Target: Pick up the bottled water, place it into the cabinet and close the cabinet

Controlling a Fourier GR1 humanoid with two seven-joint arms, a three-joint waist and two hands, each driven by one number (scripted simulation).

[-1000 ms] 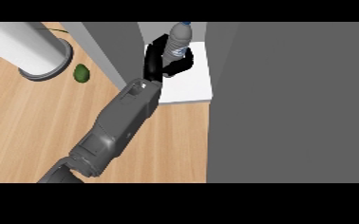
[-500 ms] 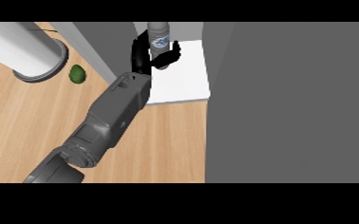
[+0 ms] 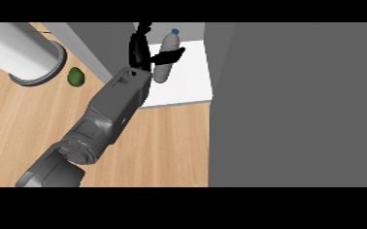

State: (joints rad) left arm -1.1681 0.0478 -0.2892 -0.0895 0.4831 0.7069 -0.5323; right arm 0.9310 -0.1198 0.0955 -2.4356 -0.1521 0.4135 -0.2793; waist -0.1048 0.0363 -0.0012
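Observation:
The clear water bottle point(image 3: 166, 58) with a blue cap lies on the white cabinet shelf point(image 3: 188, 88), its cap toward the back. My left hand point(image 3: 141, 53) is just left of it, at the end of the grey forearm point(image 3: 114, 106) that comes up from the lower left. The fingers point(image 3: 141, 36) point straight up with a small gap to the bottle. Only the thumb point(image 3: 172, 55) reaches across and touches the bottle's side. The hand is open. My right hand does not show.
A large grey cabinet door point(image 3: 287, 106) fills the right side, its edge next to the shelf. The cabinet's grey side wall point(image 3: 97, 41) stands left of the hand. A white cylinder point(image 3: 27, 56) and a small green fruit point(image 3: 76, 76) sit on the wooden counter point(image 3: 161, 145).
The hand carried the bottle deeper onto the shelf. Its fingers, curled round the bottle before, have straightened and come off it; the bottle now lies on the shelf.

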